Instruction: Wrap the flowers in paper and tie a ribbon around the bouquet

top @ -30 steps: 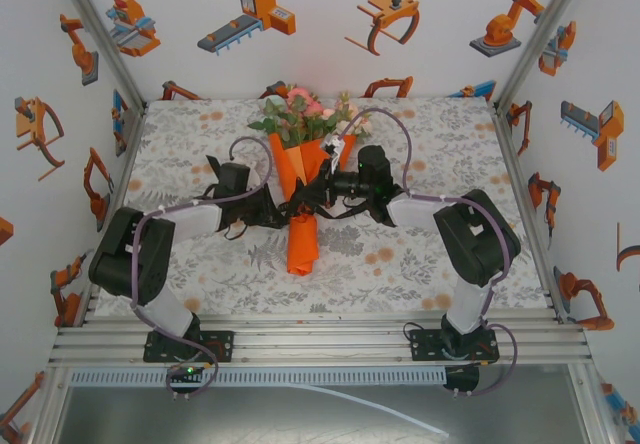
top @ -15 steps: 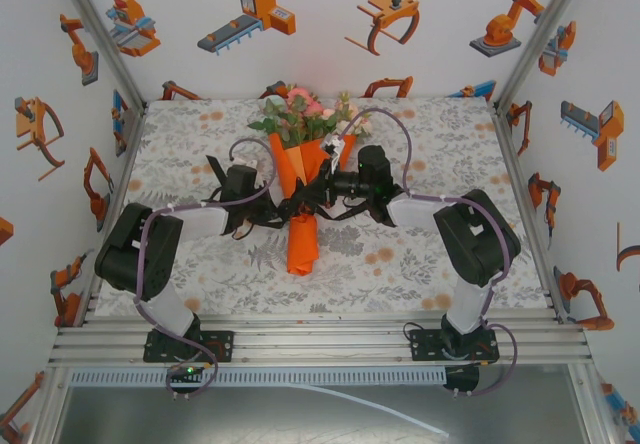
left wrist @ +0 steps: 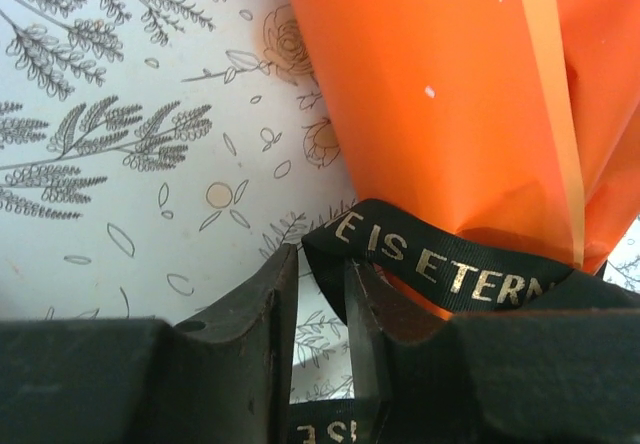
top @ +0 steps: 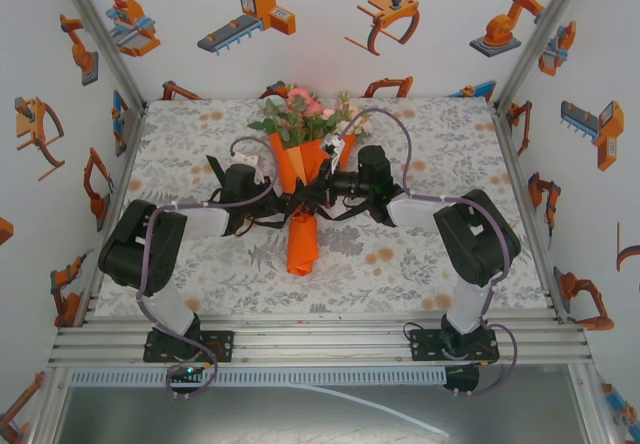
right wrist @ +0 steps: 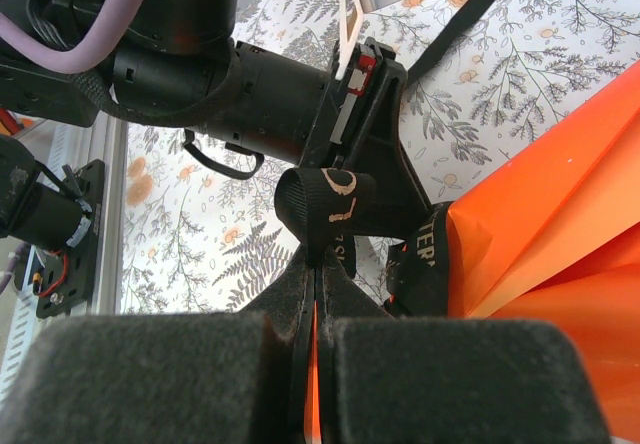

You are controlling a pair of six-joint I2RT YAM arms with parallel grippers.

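Right gripper [right wrist: 315, 269]: sits closed, tips together on the long narrow black ribbon [left wrist: 450, 274] with gold letters, just beside the narrow waist of the bright orange paper cone [top: 302, 239]. Left gripper [left wrist: 320, 264]: stands a little open, with the black ribbon folded round one finger [left wrist: 375, 314] and running on across the orange paper; shows no clear pinch. Face each other from the two sides of the cone, almost touching.

Orange paper cone: holds the small bunch of pink, peach and cream flowers [top: 300, 116] with green leaves; lies flat on the white tablecloth [left wrist: 130, 194] with grey printed leaves, wide mouth toward the far wall, narrow tail toward the near edge. Flowers: stick out of the wide mouth, near the far edge of the table [top: 420, 104], just before the white back wall [top: 320, 54] with orange robot pictures.

Room: leaves little space behind the flowers; gives wide bare cloth to the left and to the right of the bouquet, up to the side walls [top: 585, 194]; keeps also a free strip between the tail and the aluminium rail [top: 320, 342] at the near edge.
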